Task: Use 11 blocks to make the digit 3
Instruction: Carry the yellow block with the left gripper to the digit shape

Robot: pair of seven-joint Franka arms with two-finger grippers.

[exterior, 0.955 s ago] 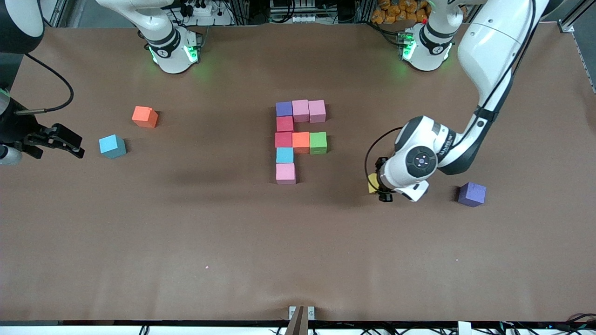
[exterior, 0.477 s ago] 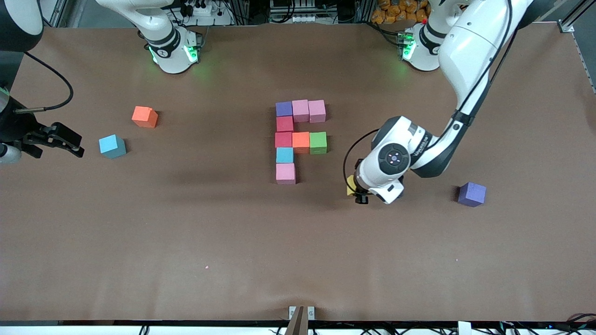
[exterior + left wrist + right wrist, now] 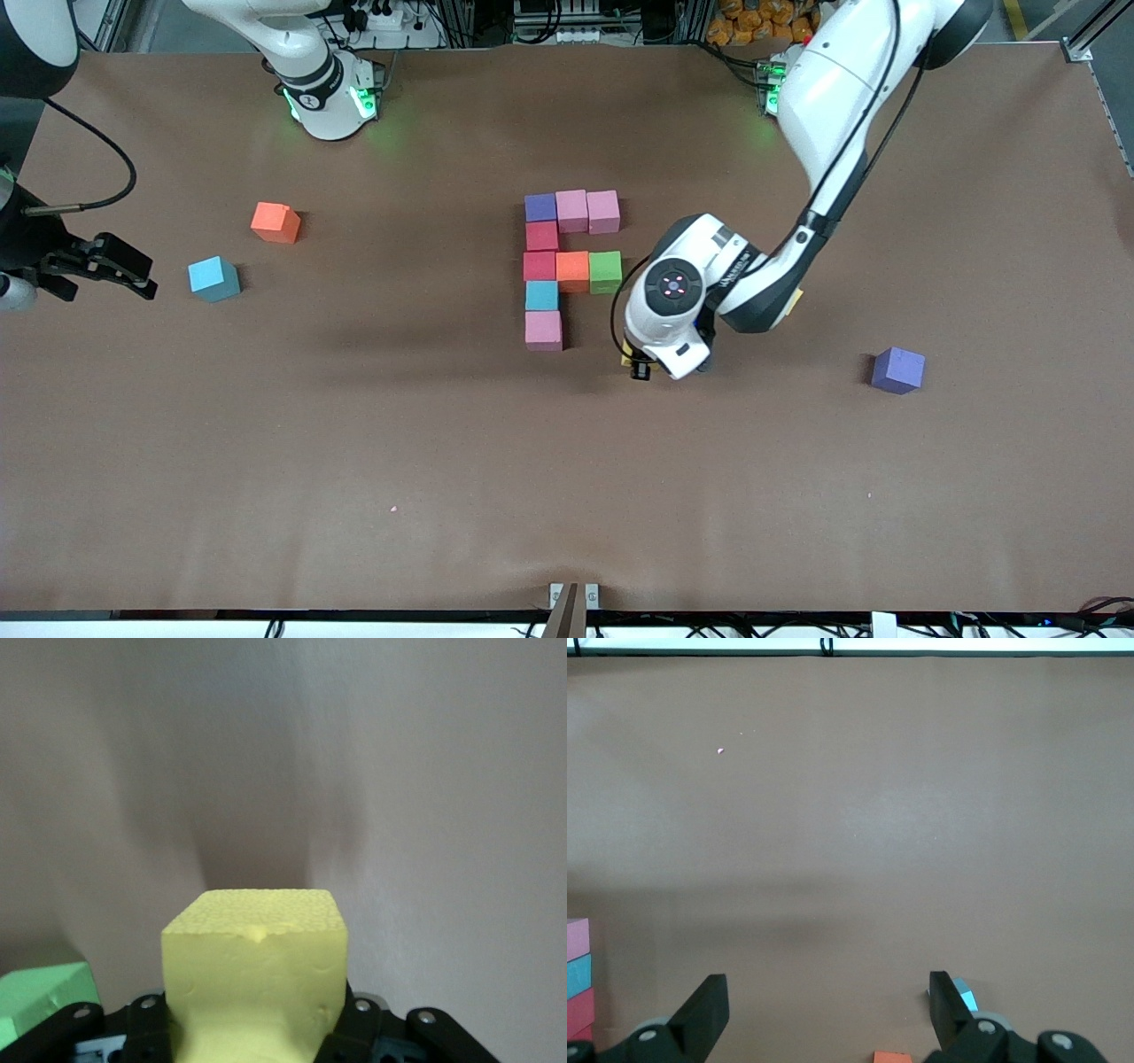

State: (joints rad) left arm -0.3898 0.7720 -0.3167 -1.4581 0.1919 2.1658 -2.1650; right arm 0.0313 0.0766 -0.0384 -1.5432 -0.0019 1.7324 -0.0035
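Several cubes touch in a partial figure: a bar of purple [image 3: 539,207] and two pink [image 3: 586,211], then a column of two red [image 3: 540,250], light blue [image 3: 541,295] and pink [image 3: 543,330], with an orange [image 3: 572,270] and green [image 3: 605,271] bar. My left gripper [image 3: 638,363] is shut on a yellow cube [image 3: 254,974] over the table beside the column's nearest pink cube, toward the left arm's end. The green cube shows in the left wrist view [image 3: 40,997]. My right gripper [image 3: 133,275] waits open and empty at the right arm's end [image 3: 828,1010].
Loose cubes lie on the brown table: orange [image 3: 275,221] and light blue [image 3: 213,278] toward the right arm's end, both well below my right gripper, and purple [image 3: 897,369] toward the left arm's end. The left arm reaches over the table beside the figure.
My left gripper has carried the yellow cube from near the purple loose cube toward the figure. The right arm has not moved.
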